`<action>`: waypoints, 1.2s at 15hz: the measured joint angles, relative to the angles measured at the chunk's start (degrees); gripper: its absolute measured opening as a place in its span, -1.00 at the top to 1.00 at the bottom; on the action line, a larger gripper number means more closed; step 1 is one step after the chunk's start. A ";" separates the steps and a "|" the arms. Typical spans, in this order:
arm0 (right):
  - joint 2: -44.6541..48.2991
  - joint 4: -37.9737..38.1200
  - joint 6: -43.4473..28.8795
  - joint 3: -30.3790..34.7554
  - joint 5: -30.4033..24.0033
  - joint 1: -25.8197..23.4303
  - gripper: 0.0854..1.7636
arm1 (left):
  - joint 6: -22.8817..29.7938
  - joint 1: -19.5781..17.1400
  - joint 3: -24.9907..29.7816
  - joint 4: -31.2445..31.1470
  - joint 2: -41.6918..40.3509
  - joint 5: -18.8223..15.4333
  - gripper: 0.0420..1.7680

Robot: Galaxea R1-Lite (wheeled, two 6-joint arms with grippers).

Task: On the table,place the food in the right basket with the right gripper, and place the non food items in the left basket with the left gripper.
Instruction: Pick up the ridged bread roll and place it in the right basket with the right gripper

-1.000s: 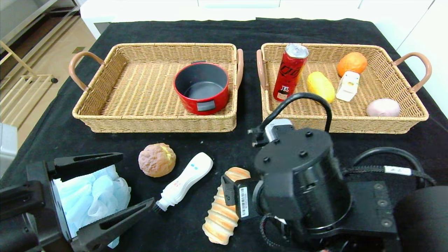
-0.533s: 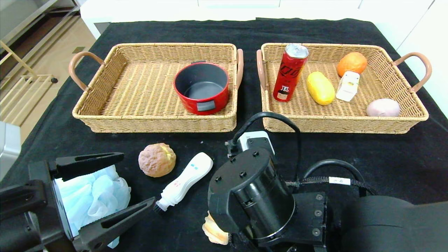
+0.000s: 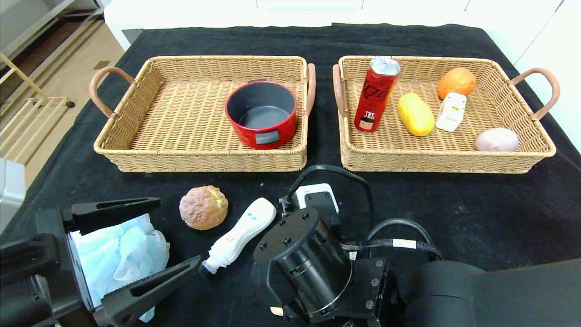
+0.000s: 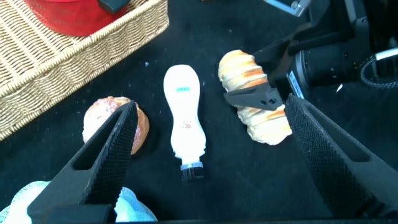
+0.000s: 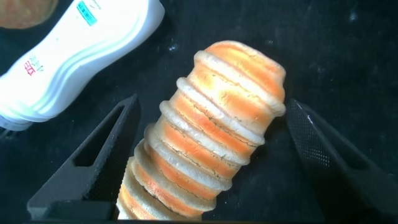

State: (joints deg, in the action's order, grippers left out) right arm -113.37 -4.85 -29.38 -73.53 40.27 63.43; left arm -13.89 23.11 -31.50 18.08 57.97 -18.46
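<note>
A ridged orange-and-white bread roll [image 5: 211, 130] lies on the black table. My right gripper [image 5: 211, 115] is open with one finger on each side of the roll. In the head view my right wrist [image 3: 302, 268] hides the roll almost entirely. The left wrist view shows the roll [image 4: 255, 93] too. A round brown bun [image 3: 203, 207] and a white brush bottle [image 3: 240, 231] lie left of it. My left gripper [image 3: 177, 231] is open and raised at the front left. A pale blue bath pouf [image 3: 120, 252] lies under it.
The left basket [image 3: 136, 150] holds a red pot [image 3: 262, 113]. The right basket [image 3: 445, 161] holds a red can [image 3: 376, 93], a yellow item [image 3: 415, 113], an orange [image 3: 456, 81], a white carton [image 3: 450, 111] and a pink item [image 3: 497, 139].
My right arm has moved left and toward the table's front edge, and now covers the bread roll in the head view. The left arm has not moved.
</note>
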 joint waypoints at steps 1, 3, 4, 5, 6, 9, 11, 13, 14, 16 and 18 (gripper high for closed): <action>-0.20 -0.02 0.02 0.00 0.16 -0.04 -0.93 | 0.00 0.00 0.05 0.00 0.00 0.00 -0.94; -0.46 0.00 -0.02 -0.02 0.28 -0.06 -0.93 | 0.00 0.00 0.05 0.00 0.00 0.00 -0.94; -0.62 -0.05 -0.02 -0.04 0.39 -0.09 -0.93 | -0.02 0.00 0.05 0.00 -0.02 0.00 -0.94; -0.74 -0.10 -0.02 -0.04 0.39 -0.09 -0.87 | -0.04 0.00 0.05 0.00 -0.02 0.00 -0.94; -0.90 -0.16 -0.06 -0.04 0.44 -0.09 -0.65 | -0.06 0.00 0.05 0.00 -0.04 0.02 -0.94; -1.27 -0.21 -0.09 -0.04 0.72 -0.01 -0.16 | -0.04 0.00 0.05 0.00 -0.06 0.00 -0.94; -1.37 -0.13 -0.06 -0.04 0.69 -0.01 0.05 | -0.02 0.00 0.05 0.00 -0.06 0.00 -0.94; -1.38 -0.07 -0.06 -0.04 0.68 0.00 0.27 | -0.04 0.00 0.05 0.00 -0.06 0.00 -0.94; -1.38 -0.07 -0.06 -0.02 0.66 0.02 0.42 | -0.02 0.00 0.05 0.00 -0.09 0.00 -0.94; -1.43 -0.10 -0.06 0.00 0.68 0.02 0.46 | -0.04 0.01 0.05 -0.02 -0.09 0.00 -0.94; -1.45 -0.07 -0.06 0.05 0.66 0.02 0.50 | -0.02 0.01 0.05 -0.04 -0.06 0.02 -0.94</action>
State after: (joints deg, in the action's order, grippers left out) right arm -114.82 -4.92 -29.44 -73.48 40.92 63.45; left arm -13.91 23.13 -31.45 18.04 57.91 -18.43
